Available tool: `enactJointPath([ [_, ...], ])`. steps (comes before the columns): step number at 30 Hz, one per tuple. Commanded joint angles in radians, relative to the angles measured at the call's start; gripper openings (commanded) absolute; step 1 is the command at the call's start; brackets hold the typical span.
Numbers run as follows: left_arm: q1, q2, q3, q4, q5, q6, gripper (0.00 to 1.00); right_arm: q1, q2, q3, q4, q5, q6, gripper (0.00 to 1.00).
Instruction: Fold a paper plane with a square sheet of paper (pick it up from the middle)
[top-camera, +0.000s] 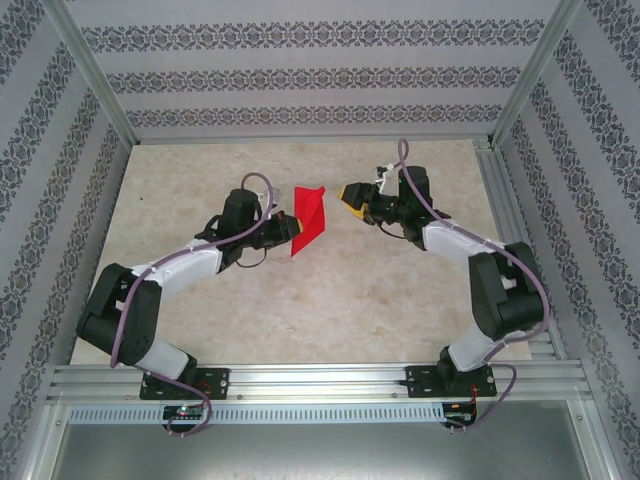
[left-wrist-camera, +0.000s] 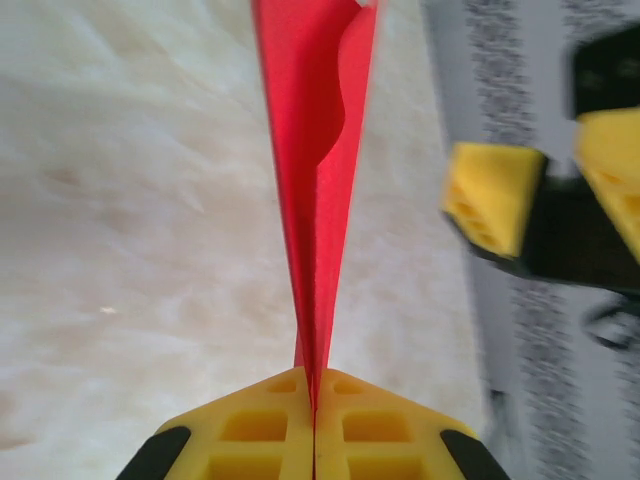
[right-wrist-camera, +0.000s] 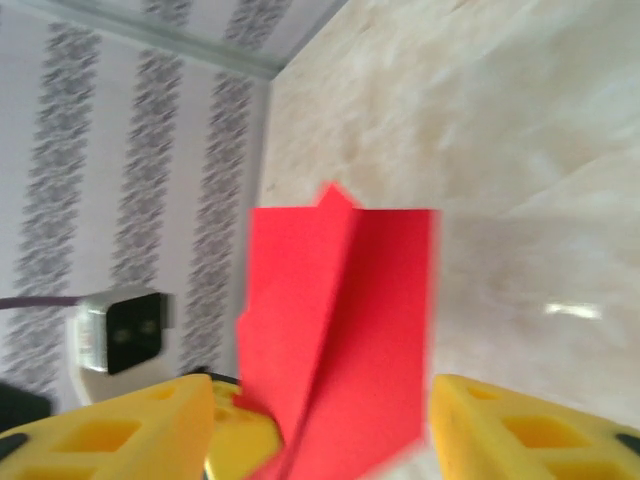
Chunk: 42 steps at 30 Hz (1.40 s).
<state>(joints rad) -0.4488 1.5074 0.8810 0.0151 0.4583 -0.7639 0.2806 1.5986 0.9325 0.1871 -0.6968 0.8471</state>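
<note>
As the left tool (left-wrist-camera: 314, 405) pinches it, the folded red paper (left-wrist-camera: 312, 170) juts ahead

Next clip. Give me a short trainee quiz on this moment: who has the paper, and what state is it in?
1. True or false: the left gripper is shut on the red paper.
2. The right gripper is: A) shut on the paper B) open, apart from the paper C) shut and empty.
3. Fill in: the paper shows overlapping layers, so it is already ___.
Key: 1 true; 2 B; 3 folded.
</note>
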Motion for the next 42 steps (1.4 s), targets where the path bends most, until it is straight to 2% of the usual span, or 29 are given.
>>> enactJointPath([
  [1,-0.041,-0.036,0.127,-0.428,-0.358,0.249,0.07,0.006,-0.091,0.016,-0.301,0.236,-0.239,0.66],
  [3,-0.087,-0.012,0.203,-0.578,-0.564,0.3,0.07,0.007,-0.126,0.009,-0.358,0.329,-0.274,0.7],
  [8,-0.184,0.103,0.365,-0.818,-0.949,0.32,0.08,0.007,-0.179,-0.025,-0.394,0.452,-0.286,0.74],
  [12,-0.244,0.234,0.471,-0.941,-1.124,0.298,0.09,0.004,-0.2,-0.042,-0.404,0.51,-0.268,0.74],
  [15,-0.279,0.326,0.53,-0.998,-1.188,0.277,0.09,0.0,-0.219,-0.053,-0.409,0.543,-0.254,0.74],
  [18,-0.306,0.388,0.56,-0.991,-1.173,0.27,0.1,-0.01,-0.235,-0.072,-0.406,0.57,-0.235,0.74],
  [23,-0.339,0.473,0.576,-0.928,-1.061,0.258,0.15,-0.03,-0.249,-0.095,-0.401,0.573,-0.212,0.75],
  [30,-0.37,0.562,0.62,-0.88,-0.926,0.248,0.32,-0.04,-0.247,-0.108,-0.408,0.573,-0.197,0.74],
  [36,-0.369,0.518,0.594,-0.8,-0.776,0.259,0.46,-0.041,-0.246,-0.11,-0.414,0.567,-0.198,0.74],
  [42,-0.305,0.335,0.468,-0.657,-0.599,0.252,0.64,-0.008,-0.24,-0.105,-0.417,0.554,-0.207,0.72],
])
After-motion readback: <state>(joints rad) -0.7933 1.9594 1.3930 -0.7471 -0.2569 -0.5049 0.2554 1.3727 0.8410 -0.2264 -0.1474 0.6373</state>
